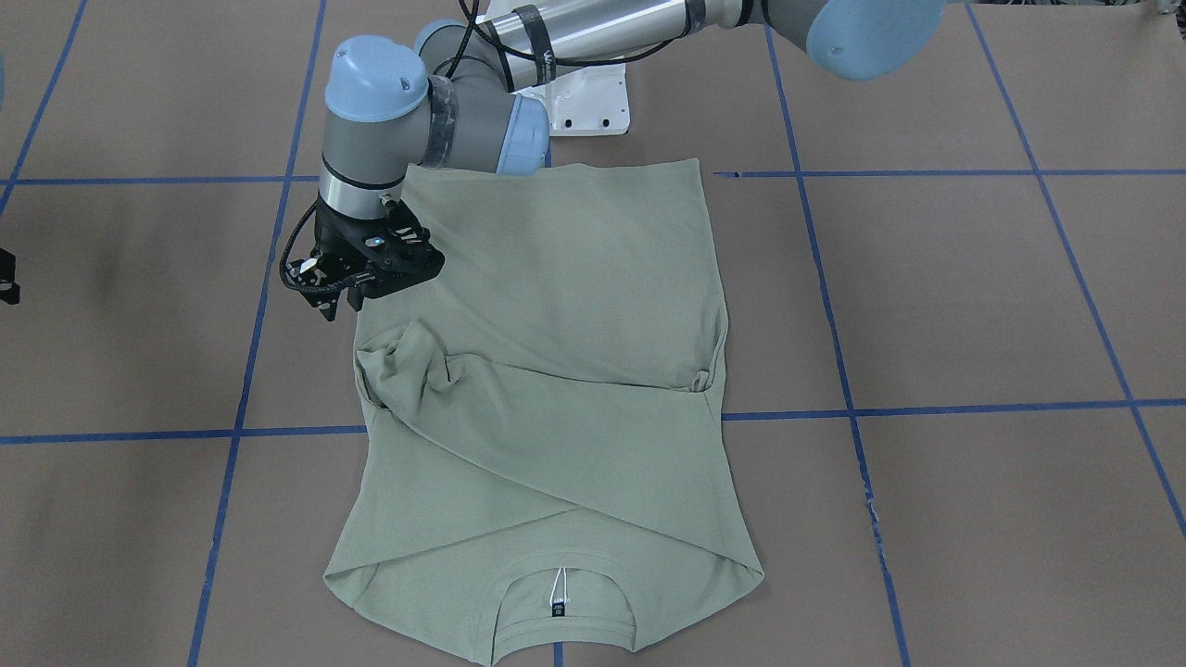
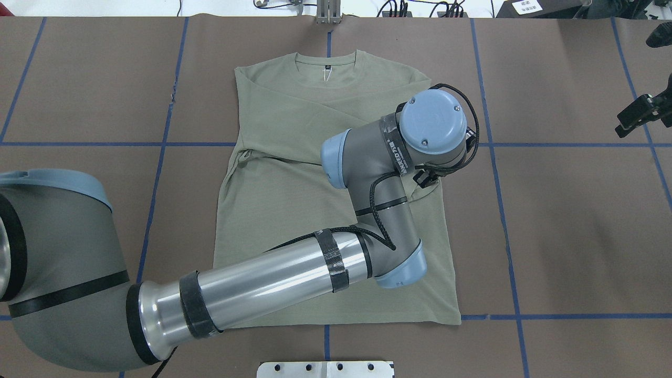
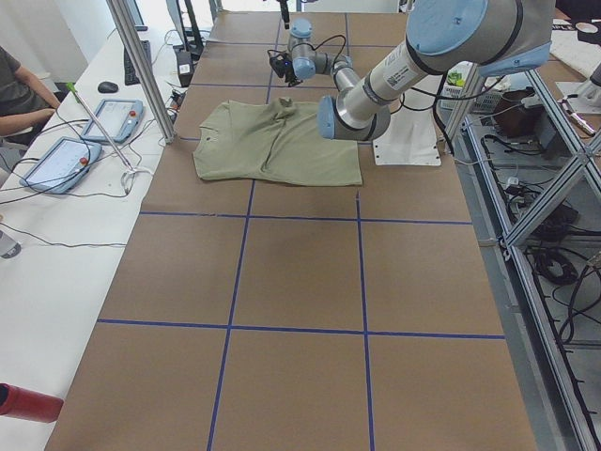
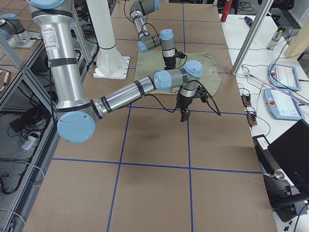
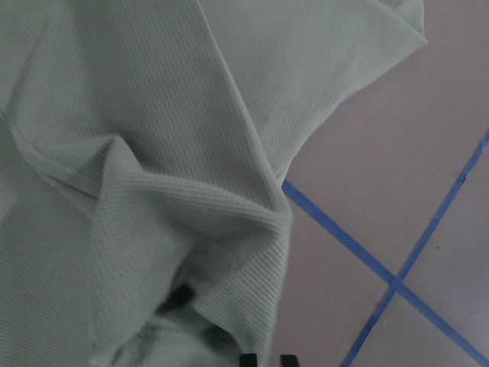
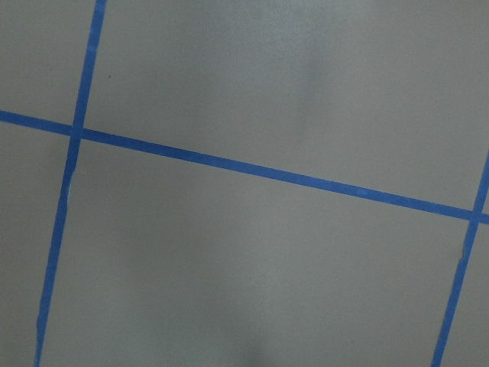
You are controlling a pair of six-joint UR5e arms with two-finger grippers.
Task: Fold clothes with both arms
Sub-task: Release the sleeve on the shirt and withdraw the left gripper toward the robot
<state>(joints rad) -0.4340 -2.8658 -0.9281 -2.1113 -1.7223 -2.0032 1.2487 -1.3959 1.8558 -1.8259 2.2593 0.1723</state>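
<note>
A pale sage-green long-sleeved knit shirt lies flat, sleeves crossed over its body. The silver-grey tubular left arm reaches across it; the matching right arm hangs well aside.

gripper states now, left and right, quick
Left gripper, at the pale sage-green knit shirt's edge: partly open; whether opening or closing, cannot tell.
Right gripper, over the brown blue-gridded table: empty; open or closed, cannot tell.
</note>
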